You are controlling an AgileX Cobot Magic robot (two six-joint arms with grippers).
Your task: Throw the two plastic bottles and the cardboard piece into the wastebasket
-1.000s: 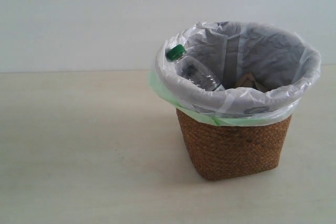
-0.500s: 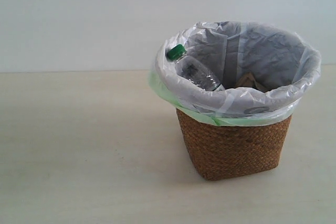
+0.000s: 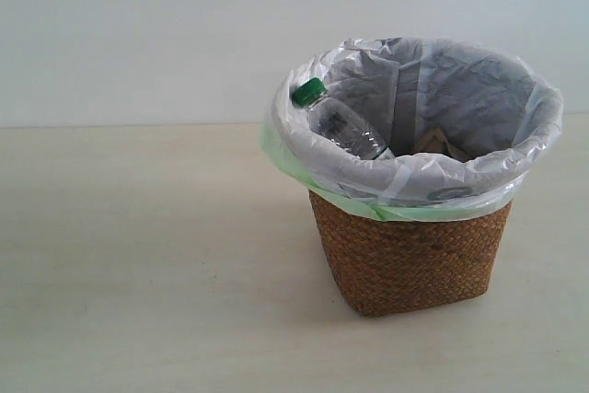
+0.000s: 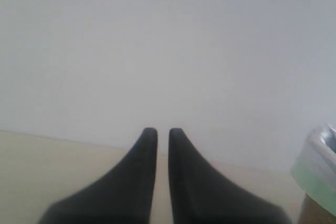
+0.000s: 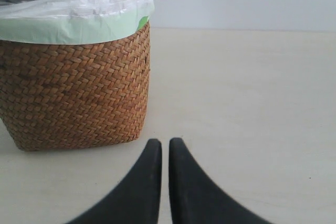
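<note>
Now the wastebasket stands on the right part of the bench, closer to the far edge than to the near side of the exterior view. Its translucent white bag is folded over the rim, with a pale green edge below the fold.

Inside it, one clear bottle leans against the bag on the left side, with its green cap up at the rim. A brown corner of the cardboard piece shows deeper in the basket, just beside the bottle – most of it is hidden by the front rim.

The left gripper points toward the pale wall behind the far edge. Its dark fingers are together, only a thin slit between them, and they hold nothing. The right gripper is well above the bench, away from the woven side of the wastebasket – its fingers are also together and empty.
</note>
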